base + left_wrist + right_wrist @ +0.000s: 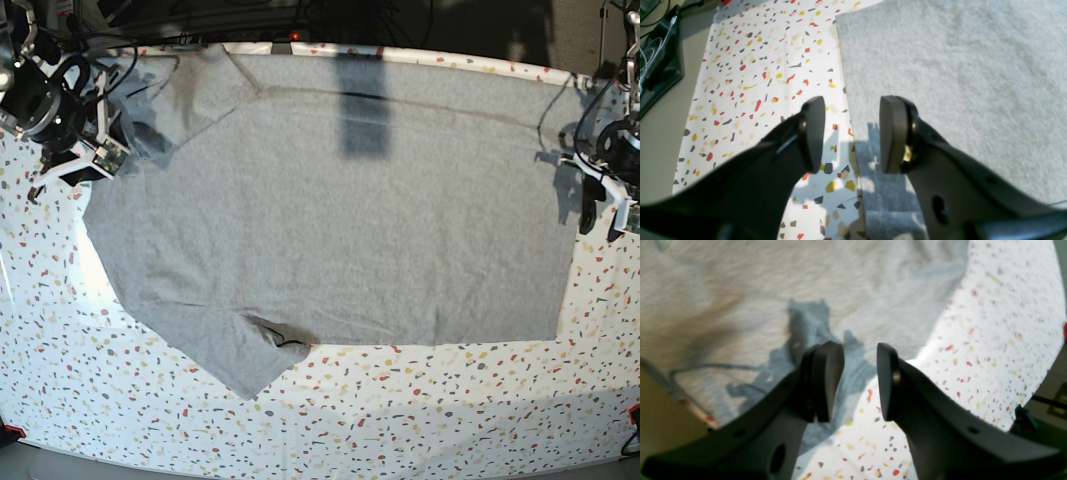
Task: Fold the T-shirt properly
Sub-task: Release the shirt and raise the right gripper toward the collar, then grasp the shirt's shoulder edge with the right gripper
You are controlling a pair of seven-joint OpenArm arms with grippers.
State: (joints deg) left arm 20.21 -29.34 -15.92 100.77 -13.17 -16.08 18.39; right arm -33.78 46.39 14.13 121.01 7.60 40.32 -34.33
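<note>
The light grey T-shirt (340, 220) lies spread flat, plain side up, across the speckled table (400, 400). One sleeve (245, 360) points toward the front edge. My left gripper (598, 212) hovers open at the shirt's straight hem on the right of the base view. In the left wrist view, the left gripper (851, 133) straddles the edge of the T-shirt (957, 83) with nothing between its fingers. My right gripper (118, 140) is at the back left, by the other sleeve. Seen from its wrist, the right gripper (860, 383) is open and empty above the rim of the T-shirt (806, 280).
A black box with cables (660, 56) sits off the table's (756, 66) right side in the base view, toward the front. Dark cables and gear (200, 20) run behind the back edge. Bare speckled table (990, 340) lies beside my right gripper.
</note>
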